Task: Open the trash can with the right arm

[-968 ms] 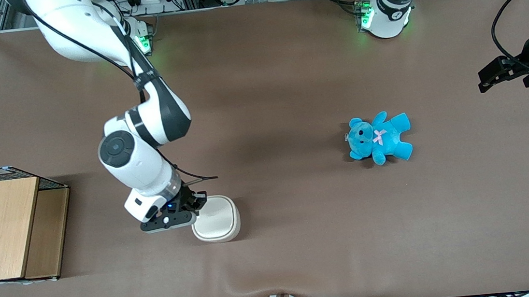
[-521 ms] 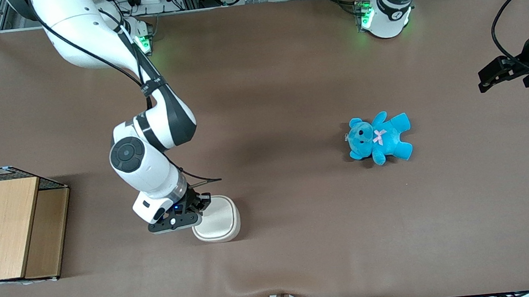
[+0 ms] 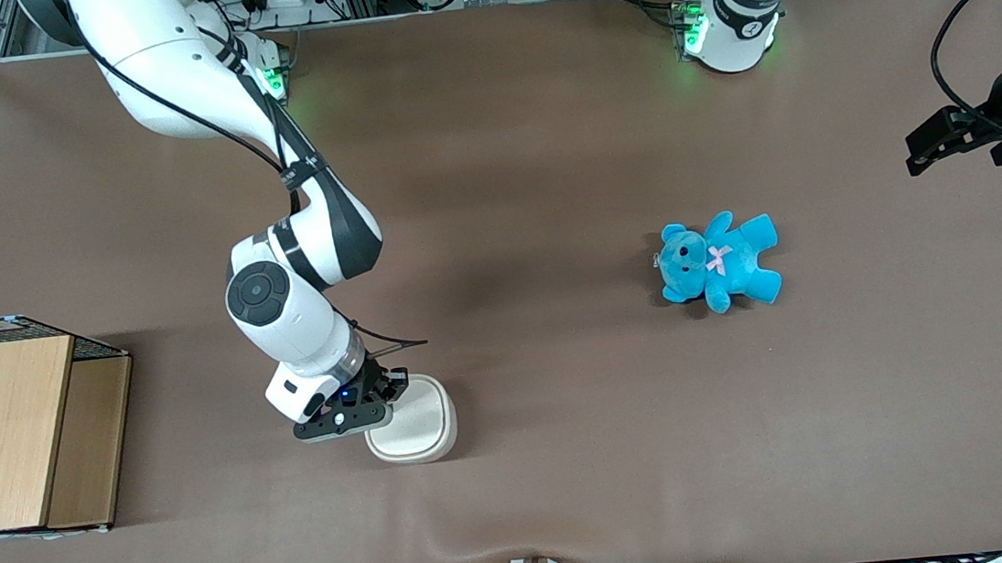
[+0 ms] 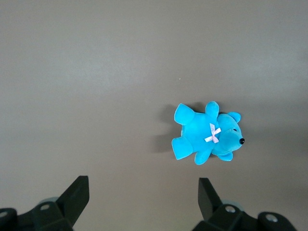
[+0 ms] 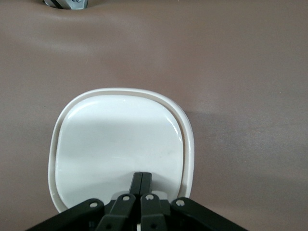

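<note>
Trash can (image 3: 411,418) sits upright on the brown tabletop (image 3: 573,458), well apart from the wooden-topped wire crate (image 3: 14,425) at the working arm's end, and nearer the front camera than the blue teddy bear (image 3: 718,261), which lies toward the parked arm's end.

Lid (image 5: 118,147) is flat and seated in the rim all round, no gap showing, no brown interior visible. So the can is not yet open; the main step is left.

Right arm (image 3: 298,273) reaches down over the trash can, its end effector (image 3: 380,394) at the can's edge on the crate-facing side. In the right wrist view the end effector (image 5: 142,185) has its two fingers pressed together, clenched with nothing between them, the joined tips lying over the lid just inside the rim. Whether the tips touch the lid or sit just above it, cannot tell.

Progress judgement: approach is done, tip placed at the lid edge, contact or press stage about to start or just starting. Left to do: push or lever the lid so it swings on its hinge, then clear the arm. Hinge location not visible, so which edge must go down is a guess.

Risk: can is light and free-standing, an off-centre push may slide or tip it instead of opening the lid.
</note>
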`<move>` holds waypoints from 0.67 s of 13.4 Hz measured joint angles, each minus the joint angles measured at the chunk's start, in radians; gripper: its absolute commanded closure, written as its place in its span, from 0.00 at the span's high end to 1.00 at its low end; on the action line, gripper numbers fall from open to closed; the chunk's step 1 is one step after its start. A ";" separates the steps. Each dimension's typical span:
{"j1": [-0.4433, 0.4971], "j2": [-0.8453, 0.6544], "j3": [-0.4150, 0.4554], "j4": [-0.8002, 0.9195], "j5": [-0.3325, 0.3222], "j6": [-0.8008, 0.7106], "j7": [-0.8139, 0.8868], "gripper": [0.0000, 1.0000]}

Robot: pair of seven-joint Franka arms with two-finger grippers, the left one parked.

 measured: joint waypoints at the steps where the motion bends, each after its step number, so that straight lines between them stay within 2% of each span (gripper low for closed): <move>1: 0.000 -0.002 0.000 0.000 0.000 -0.003 0.000 0.00; 4: 0.000 -0.035 -0.001 0.017 0.000 -0.094 0.000 0.00; 9: -0.002 -0.189 -0.006 0.043 0.000 -0.322 0.002 0.00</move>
